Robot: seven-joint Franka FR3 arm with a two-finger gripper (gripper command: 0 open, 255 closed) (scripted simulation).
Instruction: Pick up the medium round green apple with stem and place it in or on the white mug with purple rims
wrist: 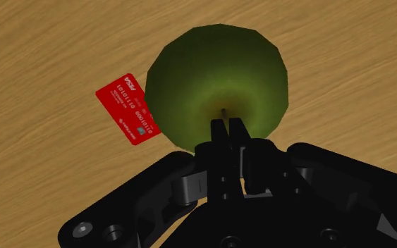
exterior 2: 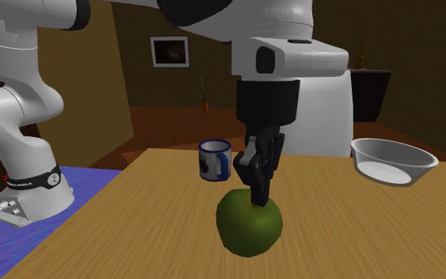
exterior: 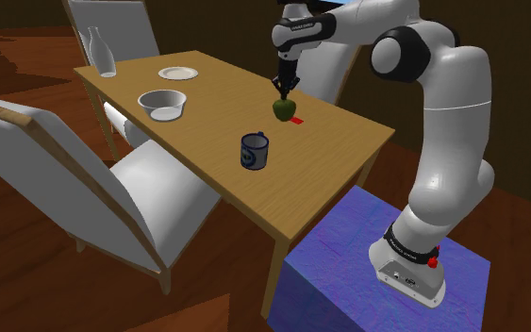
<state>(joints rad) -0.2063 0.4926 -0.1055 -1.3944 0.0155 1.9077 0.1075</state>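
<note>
A round green apple (exterior: 284,109) (exterior 2: 249,223) (wrist: 218,70) is near the table's far edge in the shoulder view. My gripper (exterior: 285,91) (exterior 2: 257,194) (wrist: 226,127) comes straight down onto its top, fingers shut, pinching the thin stem. I cannot tell whether the apple rests on the table or hangs just above it. The mug (exterior: 255,151) (exterior 2: 215,160), white with dark blue-purple rims and pattern, stands upright closer to the stand, about a hand's width from the apple.
A red card (exterior: 297,121) (wrist: 126,107) lies on the wood beside the apple. A white bowl (exterior: 163,104) (exterior 2: 391,161), a plate (exterior: 177,73) and a glass bottle (exterior: 100,52) stand further along the table (exterior: 282,203). White chairs (exterior: 93,179) flank it.
</note>
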